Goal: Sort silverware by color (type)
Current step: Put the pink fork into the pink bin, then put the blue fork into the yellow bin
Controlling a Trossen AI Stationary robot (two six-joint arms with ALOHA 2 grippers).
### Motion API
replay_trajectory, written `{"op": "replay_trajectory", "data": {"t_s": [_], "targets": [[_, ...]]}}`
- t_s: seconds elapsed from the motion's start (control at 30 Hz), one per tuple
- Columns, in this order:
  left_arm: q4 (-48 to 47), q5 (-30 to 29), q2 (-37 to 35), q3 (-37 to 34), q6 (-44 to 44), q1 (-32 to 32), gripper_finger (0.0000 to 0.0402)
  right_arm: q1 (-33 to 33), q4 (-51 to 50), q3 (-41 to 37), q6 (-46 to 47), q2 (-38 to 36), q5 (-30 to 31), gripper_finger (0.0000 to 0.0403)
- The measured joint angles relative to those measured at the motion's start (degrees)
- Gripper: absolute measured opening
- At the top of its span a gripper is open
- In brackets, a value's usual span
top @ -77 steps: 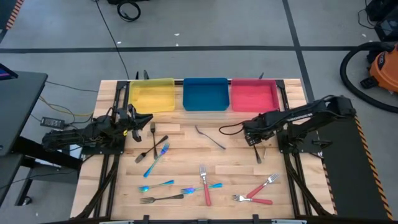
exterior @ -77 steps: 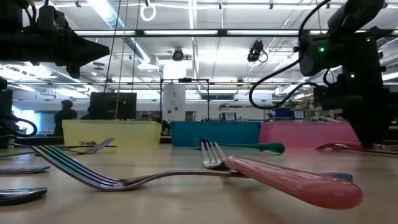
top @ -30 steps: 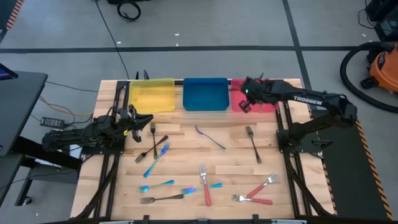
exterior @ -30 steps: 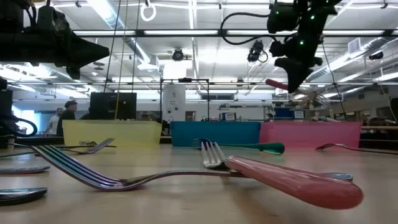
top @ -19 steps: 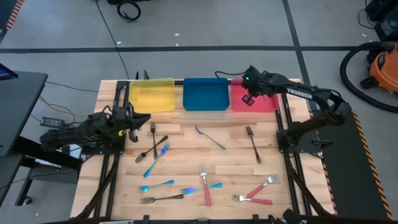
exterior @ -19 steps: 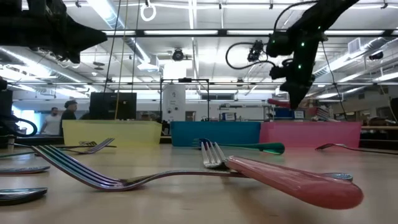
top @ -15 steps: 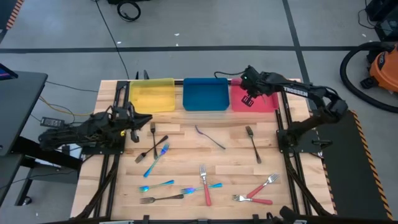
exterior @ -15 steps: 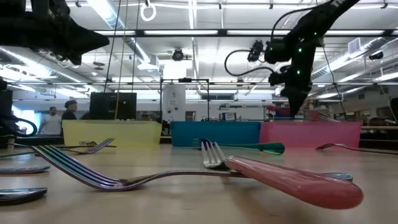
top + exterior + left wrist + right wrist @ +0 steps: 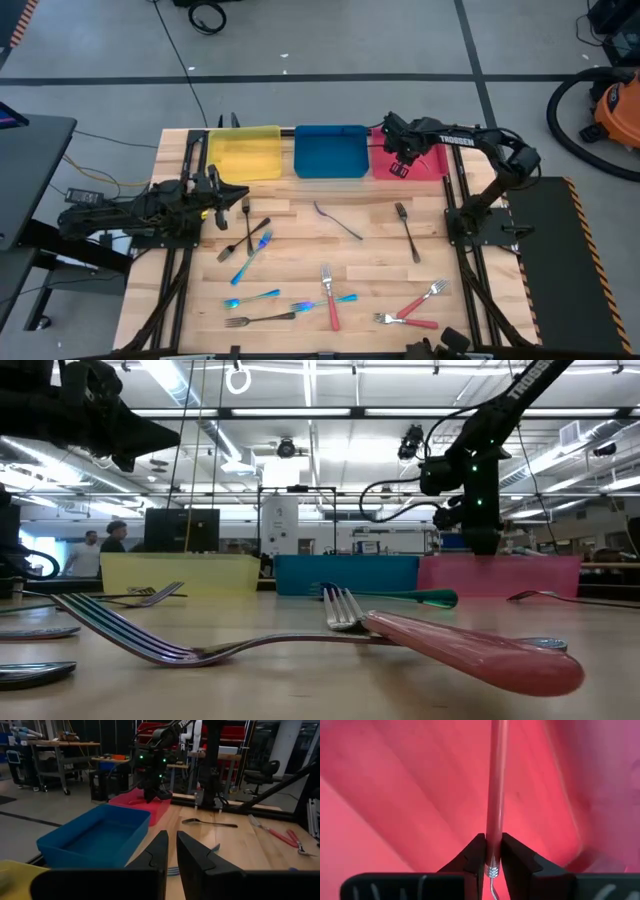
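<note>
The right gripper has its fingers set narrowly around the neck of a pink-handled utensil, whose handle runs on past the fingertips over the floor of the red tray; only the right wrist view shows this grip, while the high view shows just the gripper over that tray. The left gripper, fingers nearly together and holding nothing, hangs over the desk beside a dark fork, with the other forks spread beyond it.
</note>
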Motion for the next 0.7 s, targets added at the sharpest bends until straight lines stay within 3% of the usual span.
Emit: {"op": "replay_trajectory", "data": {"t_s": [0.43,0.7], "targets": [[0.8,0.0,0.0,0.0,3.4,0.0,0.0038,0.1,-0.2,0.0,4.1,-0.2,2.8,0.0111],[0.6,0.0,0.0,0.0,-8.2,0.0,0.0038,1.5,-2.1,0.1,9.0,-4.1,3.3,0.0131]]}}
